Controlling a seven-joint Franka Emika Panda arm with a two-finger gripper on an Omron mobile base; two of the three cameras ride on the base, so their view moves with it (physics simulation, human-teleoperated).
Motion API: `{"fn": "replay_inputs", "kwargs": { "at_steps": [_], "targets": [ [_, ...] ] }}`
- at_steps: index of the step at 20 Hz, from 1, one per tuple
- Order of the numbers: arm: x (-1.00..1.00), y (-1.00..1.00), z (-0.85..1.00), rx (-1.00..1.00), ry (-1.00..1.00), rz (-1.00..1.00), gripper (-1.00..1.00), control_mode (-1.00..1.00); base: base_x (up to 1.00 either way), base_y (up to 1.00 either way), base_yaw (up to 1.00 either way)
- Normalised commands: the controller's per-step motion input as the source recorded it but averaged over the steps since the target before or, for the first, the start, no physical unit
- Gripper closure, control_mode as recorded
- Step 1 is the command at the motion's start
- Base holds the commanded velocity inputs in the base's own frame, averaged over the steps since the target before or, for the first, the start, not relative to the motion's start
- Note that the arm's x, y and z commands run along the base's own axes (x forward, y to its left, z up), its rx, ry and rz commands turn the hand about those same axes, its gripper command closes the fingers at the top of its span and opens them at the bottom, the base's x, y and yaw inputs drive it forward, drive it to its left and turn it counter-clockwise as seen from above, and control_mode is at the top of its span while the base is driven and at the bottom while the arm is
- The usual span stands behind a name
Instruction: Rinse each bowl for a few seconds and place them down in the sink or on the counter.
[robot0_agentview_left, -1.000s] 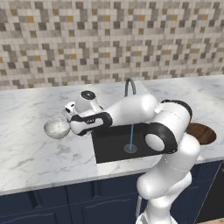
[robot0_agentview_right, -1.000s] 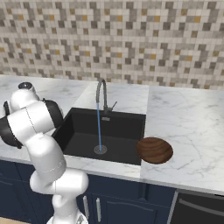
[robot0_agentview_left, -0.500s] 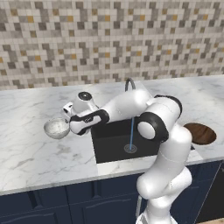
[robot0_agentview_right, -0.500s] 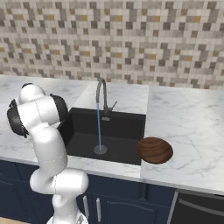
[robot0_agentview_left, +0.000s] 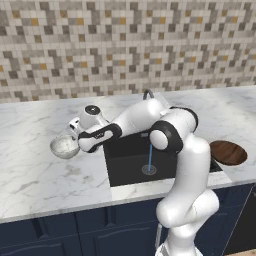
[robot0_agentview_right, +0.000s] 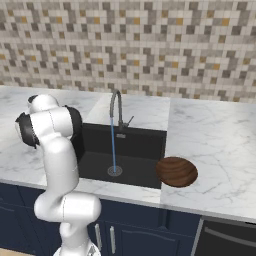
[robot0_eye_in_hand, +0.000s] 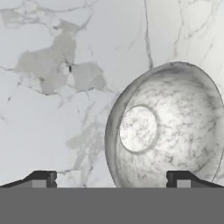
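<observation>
Marble counter (robot0_agentview_left: 35, 175), sink (robot0_agentview_left: 130, 167) as landmark. Grey bowl (robot0_agentview_left: 65, 147) left of sink; brown bowl (robot0_agentview_right: 176, 171) right. Gripper (robot0_eye_in_hand: 111, 179) wide apart over grey bowl, empty. Straddle rim squarely before closing.

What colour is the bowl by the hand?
Pale grey-white, speckled bowl; clearest in the hand view.

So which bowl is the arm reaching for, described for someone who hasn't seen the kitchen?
Start at the black sink and go to the marble counter on its left. The pale speckled bowl sits there, by the open gripper; it is deep and grey-white, unlike the shallow brown bowl.
</observation>
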Motion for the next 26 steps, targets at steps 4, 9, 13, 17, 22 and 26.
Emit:
{"fn": "replay_inputs", "kwargs": {
  "at_steps": [4, 9, 13, 17, 22, 26],
  "targets": [
    [0.28, 0.17, -0.20, -0.01, 0.03, 0.00, -1.00, -1.00, 0.00, 0.00, 0.00],
    [0.23, 0.11, -0.19, -0.01, 0.02, 0.00, -1.00, -1.00, 0.00, 0.00, 0.00],
    [0.18, 0.05, -0.19, 0.00, 0.02, 0.00, -1.00, -1.00, 0.00, 0.00, 0.00],
    [0.23, 0.09, -0.20, 0.00, 0.02, 0.00, -1.00, -1.00, 0.00, 0.00, 0.00],
    [0.25, 0.10, -0.20, 0.00, 0.02, 0.00, -1.00, -1.00, 0.00, 0.00, 0.00],
    [0.24, 0.13, -0.19, 0.00, 0.02, 0.00, 1.00, -1.00, 0.00, 0.00, 0.00]
  ]
}}
